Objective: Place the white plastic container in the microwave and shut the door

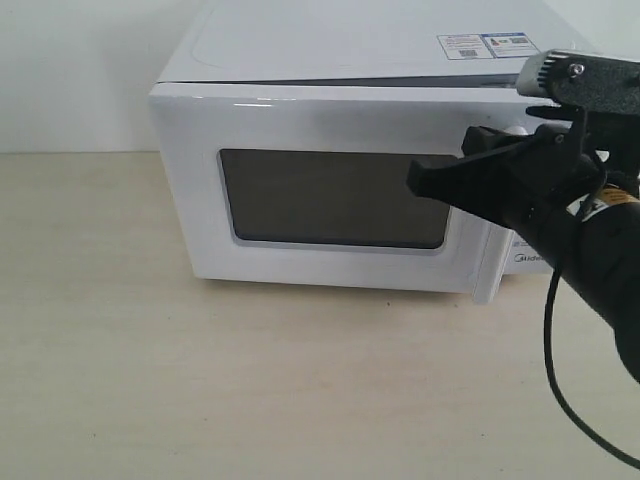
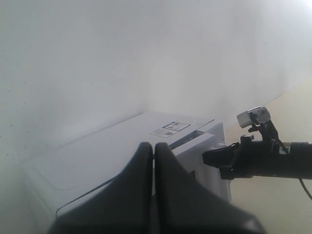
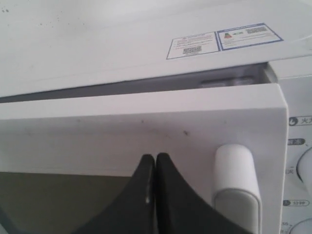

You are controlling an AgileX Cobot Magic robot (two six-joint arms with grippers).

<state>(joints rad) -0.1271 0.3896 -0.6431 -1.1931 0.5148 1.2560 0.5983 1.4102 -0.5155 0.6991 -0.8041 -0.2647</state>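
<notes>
While the door [image 1: 330, 125] of the microwave [image 1: 330, 60] sits almost shut, a narrow gap remains along its top edge, and its right end stands slightly proud of the control panel. The right gripper [image 1: 415, 180] has its fingers pressed together and grips nothing. Its tips are at the door's near face, just left of the handle [image 3: 236, 185] and above the dark window [image 1: 330, 200]; contact cannot be confirmed. The left gripper [image 2: 153, 148], also closed and empty, looks along the microwave's top from its left end. The white plastic container cannot be made out behind the dark window. The microwave rests on a pale table [image 1: 200, 380], and a sticker [image 1: 485, 45] sits on its top at far right
</notes>
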